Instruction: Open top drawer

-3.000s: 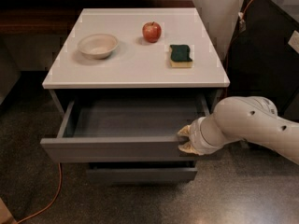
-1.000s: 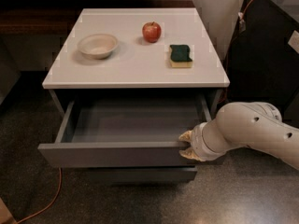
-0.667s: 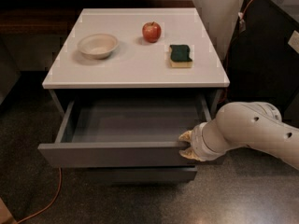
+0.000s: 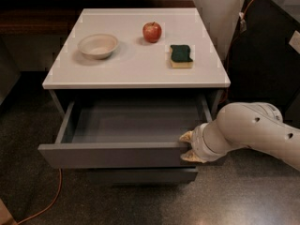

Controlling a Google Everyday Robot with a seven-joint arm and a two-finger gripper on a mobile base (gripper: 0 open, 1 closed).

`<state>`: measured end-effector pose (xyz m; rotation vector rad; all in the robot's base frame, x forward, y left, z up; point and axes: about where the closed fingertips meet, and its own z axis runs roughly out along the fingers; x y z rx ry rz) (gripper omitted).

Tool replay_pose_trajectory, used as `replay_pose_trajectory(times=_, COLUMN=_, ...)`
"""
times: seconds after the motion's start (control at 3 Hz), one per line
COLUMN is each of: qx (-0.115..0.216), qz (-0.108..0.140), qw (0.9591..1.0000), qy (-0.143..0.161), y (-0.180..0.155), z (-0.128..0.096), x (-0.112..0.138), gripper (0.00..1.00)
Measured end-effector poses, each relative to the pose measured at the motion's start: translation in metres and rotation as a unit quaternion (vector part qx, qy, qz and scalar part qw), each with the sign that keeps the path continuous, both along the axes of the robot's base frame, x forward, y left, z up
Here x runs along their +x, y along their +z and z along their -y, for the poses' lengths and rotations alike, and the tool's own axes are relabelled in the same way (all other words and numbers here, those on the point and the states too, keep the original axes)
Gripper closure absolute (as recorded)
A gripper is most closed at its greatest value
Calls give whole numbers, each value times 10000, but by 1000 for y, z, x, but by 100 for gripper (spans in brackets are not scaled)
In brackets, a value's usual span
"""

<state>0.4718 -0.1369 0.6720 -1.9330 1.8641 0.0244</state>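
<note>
The top drawer (image 4: 112, 154) is a wide matte grey drawer with a plain flat front. It stands pulled far out of the white-topped cabinet (image 4: 136, 62), and its grey box interior is bare. My gripper (image 4: 188, 146) is at the right end of the drawer front, with yellowish fingers (image 4: 186, 136) at the front panel's top edge and its outer face. The white arm (image 4: 253, 130) comes in from the right.
On the cabinet top sit a beige bowl (image 4: 97, 45), a red apple (image 4: 152, 32) and a green-and-yellow sponge (image 4: 181, 56). A lower grey drawer front (image 4: 140, 175) shows under the open one. An orange cable (image 4: 44, 205) lies on the dark floor at left. A dark unit (image 4: 267, 46) stands at right.
Since three seconds ago the drawer has come out a little further toward the camera, with the gripper moving along at its right end. Over the last second nothing visibly moves.
</note>
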Motion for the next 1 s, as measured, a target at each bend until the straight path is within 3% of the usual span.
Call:
replay_pose_trajectory(times=0.33, qx=-19, qz=-15, qw=10000, qy=10, y=0, z=-1, x=2, gripper=1)
replay_pose_trajectory(times=1.0, qx=-289, qz=-218, qw=9992, qy=150, y=0, z=-11, x=33, gripper=0)
